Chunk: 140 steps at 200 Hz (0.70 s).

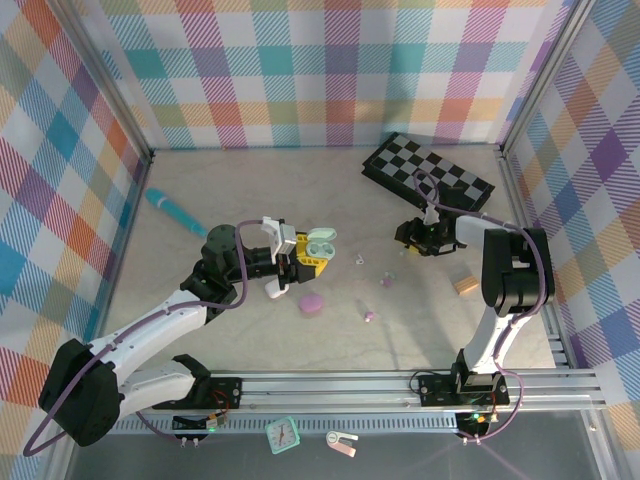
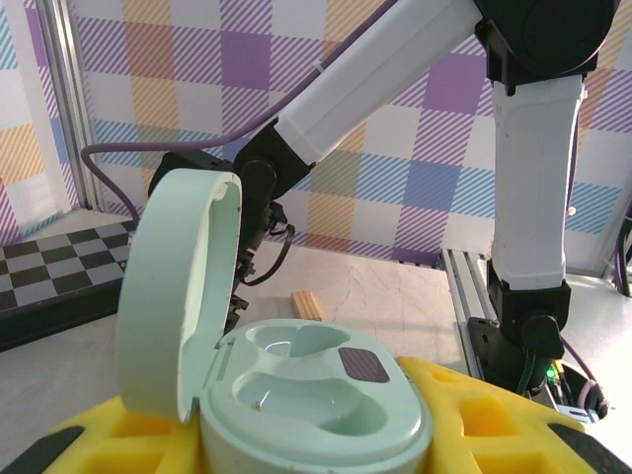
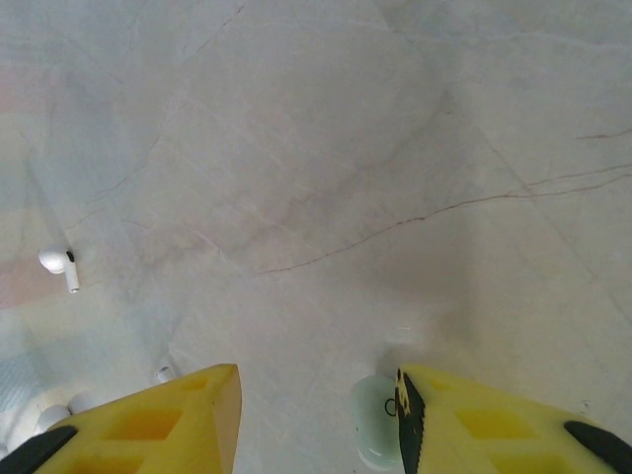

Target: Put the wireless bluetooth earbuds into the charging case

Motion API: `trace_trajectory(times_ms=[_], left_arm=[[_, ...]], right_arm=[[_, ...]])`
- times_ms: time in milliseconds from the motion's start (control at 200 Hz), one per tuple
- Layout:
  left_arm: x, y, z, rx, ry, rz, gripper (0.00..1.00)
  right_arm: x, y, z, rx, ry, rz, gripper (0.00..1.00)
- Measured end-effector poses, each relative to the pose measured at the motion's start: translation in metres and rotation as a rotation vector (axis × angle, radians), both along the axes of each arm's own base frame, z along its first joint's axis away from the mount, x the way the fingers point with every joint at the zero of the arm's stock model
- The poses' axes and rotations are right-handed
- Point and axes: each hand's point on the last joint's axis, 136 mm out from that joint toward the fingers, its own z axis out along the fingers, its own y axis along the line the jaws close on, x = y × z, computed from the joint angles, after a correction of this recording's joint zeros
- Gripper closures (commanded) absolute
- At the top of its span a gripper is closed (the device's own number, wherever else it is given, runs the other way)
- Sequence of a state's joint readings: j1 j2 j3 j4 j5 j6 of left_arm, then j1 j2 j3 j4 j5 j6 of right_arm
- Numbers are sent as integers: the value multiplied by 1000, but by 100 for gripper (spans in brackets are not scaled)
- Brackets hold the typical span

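Earbuds [image 1: 368, 315] lie loose on the table between its middle and its right edge. The one I am after is the mint green earbud [image 3: 373, 434], low by the marbled top just beside the inner face of one finger of my right gripper [image 3: 316, 395]. That gripper is not clenched: its yellow jaws stand apart with bare table between them, and the bud sits off to one side. I cannot tell whether the finger touches it. A white earbud [image 3: 59, 265] lies well apart on the other side.

My left gripper [image 1: 306, 262] is clamped on the mint green charging case [image 2: 316, 395], left of the table's middle. Its lid [image 2: 168, 296] is hinged up and both wells are empty.

I judge the step in hand to be the pick of the first bud. The next move calls for centring my jaws on it and pinching lightly, since something so tiny and smooth could skid. Then it goes across to the case, stem matched to well.

My left arm stretches from the near left corner diagonally toward the middle, holding the case mouth up. My right arm rises from the near edge, folds at the elbow and reaches inward with the wrist tipped down, near the checkerboard [image 1: 425, 172] by the far right corner
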<state>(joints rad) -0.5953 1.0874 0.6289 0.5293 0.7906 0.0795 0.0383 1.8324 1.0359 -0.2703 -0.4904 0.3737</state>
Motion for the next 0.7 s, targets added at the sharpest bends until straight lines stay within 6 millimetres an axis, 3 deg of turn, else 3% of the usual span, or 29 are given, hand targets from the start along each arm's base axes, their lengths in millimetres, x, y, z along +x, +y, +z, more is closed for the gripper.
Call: trace_trajectory(times_ms=[135, 700], left_arm=[[0, 0, 0, 0, 0, -2, 64], [-1, 0, 0, 1, -3, -5, 64]], right_arm=[[0, 1, 0, -1, -9, 15, 50], [-3, 2, -8, -1, 3, 38, 52]])
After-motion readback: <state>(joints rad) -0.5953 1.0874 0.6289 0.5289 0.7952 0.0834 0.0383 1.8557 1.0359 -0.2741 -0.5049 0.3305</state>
